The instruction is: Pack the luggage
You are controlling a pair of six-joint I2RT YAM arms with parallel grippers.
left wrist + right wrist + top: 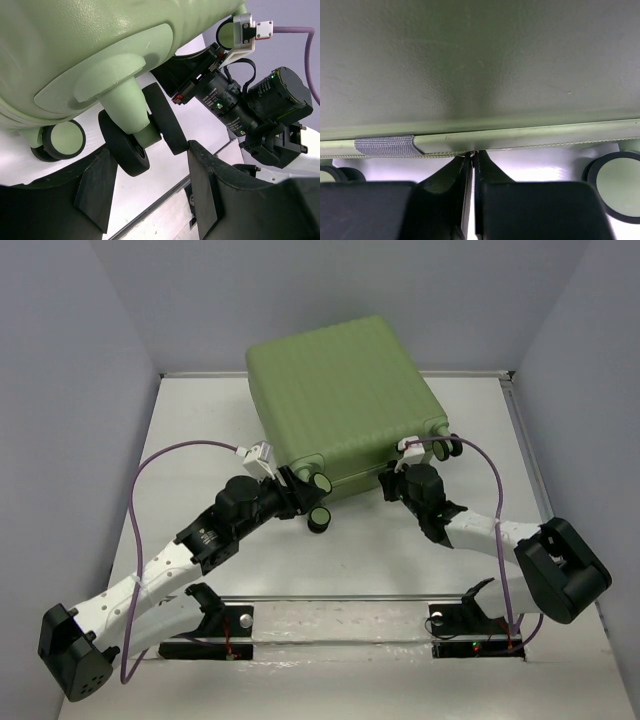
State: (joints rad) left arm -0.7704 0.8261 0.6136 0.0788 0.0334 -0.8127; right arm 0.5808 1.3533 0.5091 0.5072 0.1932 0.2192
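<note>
The light-green ribbed luggage [345, 400] lies closed on the white table, its caster end toward me. My left gripper [303, 497] is closed on a black double caster wheel [127, 145] at the near left corner. In the left wrist view [150, 160] the right finger touches the wheel. My right gripper [393, 476] is at the near right edge. In the right wrist view [472, 155] its jaws are pressed together at the zipper seam [535, 139] of the luggage [480, 60].
A grey fabric tab [384, 146] sits on the seam left of the right gripper. Another caster wheel [617, 182] is to its right. The right arm's wrist [235, 105] is well apart from the left gripper. Grey walls enclose the table [200, 440].
</note>
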